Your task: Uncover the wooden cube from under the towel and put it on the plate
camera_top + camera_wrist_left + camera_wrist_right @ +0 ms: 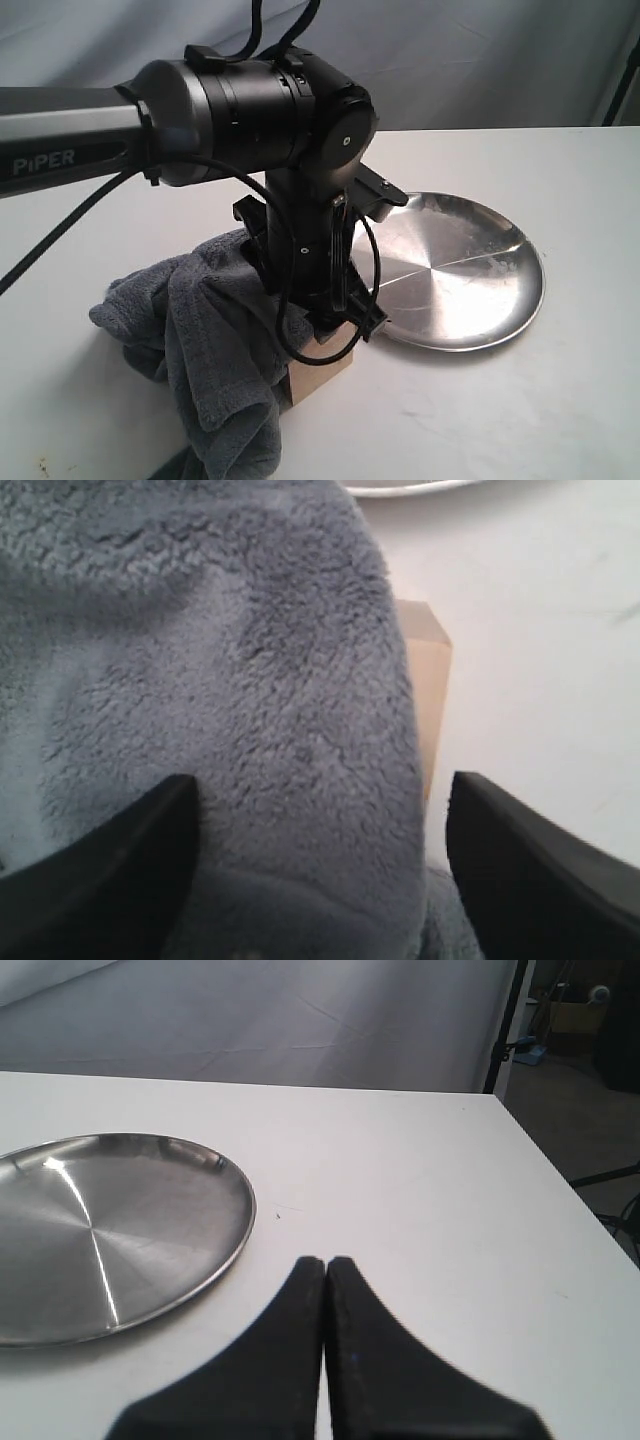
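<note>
The dark grey-blue towel (205, 345) lies bunched left of the steel plate (455, 270). It drapes over most of the wooden cube (318, 378), leaving only a pale lower corner showing. My left gripper (338, 330) reaches down onto the towel right above the cube. In the left wrist view the gripper (320, 790) is open, its fingers (120, 865) spread either side of a towel (230, 680) fold. One edge of the cube (432, 685) shows beside that fold. My right gripper (325, 1260) is shut and empty, hovering over bare table near the plate (100, 1225).
The left arm's big black wrist housing (260, 110) blocks much of the exterior view. The white table (520, 400) ends at a grey backdrop. The table's edge (560, 1180) lies on the side of the right gripper away from the plate.
</note>
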Robot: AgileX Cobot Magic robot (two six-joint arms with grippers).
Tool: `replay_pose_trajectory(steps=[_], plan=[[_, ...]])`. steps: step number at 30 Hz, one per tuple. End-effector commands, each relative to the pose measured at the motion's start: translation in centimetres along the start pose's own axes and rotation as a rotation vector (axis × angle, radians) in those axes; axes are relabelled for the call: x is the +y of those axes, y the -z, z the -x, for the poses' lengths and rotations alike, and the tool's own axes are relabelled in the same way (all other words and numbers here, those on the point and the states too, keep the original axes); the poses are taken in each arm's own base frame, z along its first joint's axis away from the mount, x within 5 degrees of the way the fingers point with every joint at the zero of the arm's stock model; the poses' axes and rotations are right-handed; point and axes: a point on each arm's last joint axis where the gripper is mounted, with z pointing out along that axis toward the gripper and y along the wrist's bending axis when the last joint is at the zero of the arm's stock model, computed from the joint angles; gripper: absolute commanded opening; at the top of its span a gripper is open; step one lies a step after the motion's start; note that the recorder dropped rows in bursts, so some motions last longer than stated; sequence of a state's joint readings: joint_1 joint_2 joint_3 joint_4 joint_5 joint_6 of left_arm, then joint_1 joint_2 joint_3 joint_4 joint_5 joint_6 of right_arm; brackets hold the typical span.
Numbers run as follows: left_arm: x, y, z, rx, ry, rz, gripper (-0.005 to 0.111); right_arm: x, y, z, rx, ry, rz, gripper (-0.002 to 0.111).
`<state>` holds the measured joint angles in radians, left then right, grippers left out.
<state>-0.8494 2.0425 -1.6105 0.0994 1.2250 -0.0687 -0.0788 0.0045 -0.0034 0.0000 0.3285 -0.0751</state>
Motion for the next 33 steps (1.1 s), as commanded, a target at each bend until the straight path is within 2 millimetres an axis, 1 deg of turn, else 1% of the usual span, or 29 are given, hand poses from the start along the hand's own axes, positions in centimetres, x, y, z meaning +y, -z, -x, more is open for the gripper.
replay_pose_trajectory(steps=[1,7,8,9,15,19,25,29,31,33], plan=[[0.1,-0.2,0.2,-0.005,-0.015,0.031,0.056,0.0,0.0,-0.1,-0.002,-0.013,0.002,0.000],[-0.1,-0.2,0.2,-0.003,-0.008,0.014,0.010,0.0,0.0,-0.1,-0.002,-0.013,0.002,0.000],[-0.1,-0.2,0.2,-0.003,-0.008,0.014,0.003,0.0,0.0,-0.1,-0.002,-0.013,0.002,0.000],[-0.1,-0.2,0.2,-0.003,-0.011,0.014,0.000,0.0,0.0,-0.1,-0.002,-0.013,0.002,0.000],[0.1,-0.2,0.2,-0.005,-0.018,0.034,0.000,0.0,0.0,-0.1,-0.002,-0.013,0.002,0.000],[0.5,0.5,0.1,-0.023,-0.026,0.066,0.000,0.0,0.0,-0.1,-0.002,-0.013,0.002,0.000],[1.2,2.5,-0.3,-0.073,-0.018,0.089,0.000,0.0,0.0,-0.1,-0.002,-0.013,0.002,0.000],[2.0,4.3,-0.8,-0.121,-0.015,0.156,0.000,0.0,0.0,-0.1,-0.002,-0.013,0.002,0.000],[2.5,5.1,-1.0,-0.143,0.005,0.195,0.000,0.0,0.0,-0.1,-0.002,-0.013,0.002,0.000],[3.0,5.6,-1.2,-0.157,0.036,0.196,0.000,0.0,0.0,-0.1,-0.002,-0.013,0.002,0.000]])
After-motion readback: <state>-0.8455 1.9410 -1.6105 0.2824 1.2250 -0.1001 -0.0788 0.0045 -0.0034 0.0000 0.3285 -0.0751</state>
